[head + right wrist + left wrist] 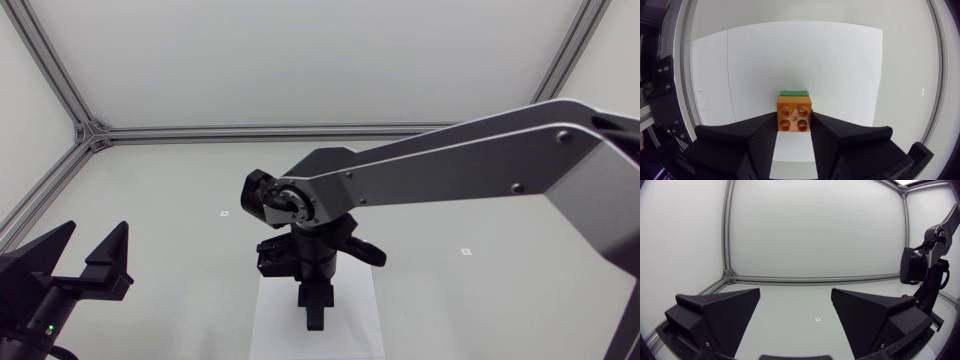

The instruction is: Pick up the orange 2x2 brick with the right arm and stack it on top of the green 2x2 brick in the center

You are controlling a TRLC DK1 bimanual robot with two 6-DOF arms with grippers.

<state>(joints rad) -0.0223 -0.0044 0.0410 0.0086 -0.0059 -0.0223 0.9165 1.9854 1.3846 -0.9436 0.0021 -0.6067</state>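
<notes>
Clamping the orange brick [794, 114] from both sides, right fingers [756, 145] stand narrowly apart; left fingers [720, 315] gape wide, empty.

Right gripper [794, 129]: both black fingers press against opposite sides of the orange 2x2 brick [794, 115], studs facing the camera. Green 2x2 brick [794, 93]: only a narrow edge shows, just beyond the orange one, apparently beneath it. Both lie over a white sheet [790, 55]
</notes>
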